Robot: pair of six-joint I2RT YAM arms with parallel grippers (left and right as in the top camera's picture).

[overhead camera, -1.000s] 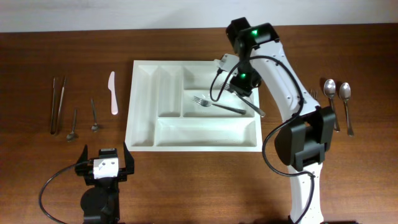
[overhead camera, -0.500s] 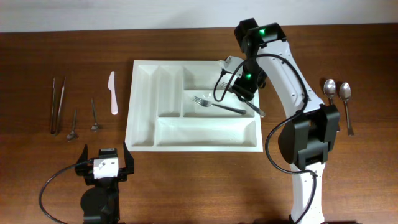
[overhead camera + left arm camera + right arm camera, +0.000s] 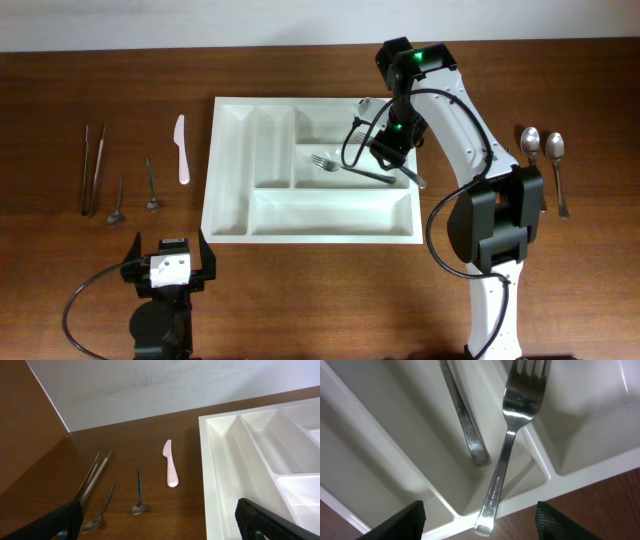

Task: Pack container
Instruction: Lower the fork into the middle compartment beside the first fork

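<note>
The container (image 3: 232,170) is a large white compartment tray in the middle of the table. One fork (image 3: 345,168) lies in its middle long compartment. My right gripper (image 3: 393,150) hovers over the tray's right end, open and holding nothing. Below it a second fork (image 3: 512,435) lies free and slanted across a divider, its handle end sticking out over the container's rim (image 3: 545,492). The first fork's handle (image 3: 465,425) lies beside it. My left gripper (image 3: 168,262) rests open near the front left, its fingers (image 3: 50,522) wide apart above bare wood beside the container (image 3: 220,475).
Left of the container lie a pale knife (image 3: 182,150), two small spoons (image 3: 151,187) (image 3: 118,200) and slim tongs (image 3: 92,168). To the right of it, two larger spoons (image 3: 531,145) (image 3: 556,150) lie beyond my right arm, with a fork (image 3: 505,152) partly hidden behind the arm.
My right gripper has opened wider and drawn slightly toward the near edge, closer to the fork. The fork stays on the tray. The left arm has not moved.
</note>
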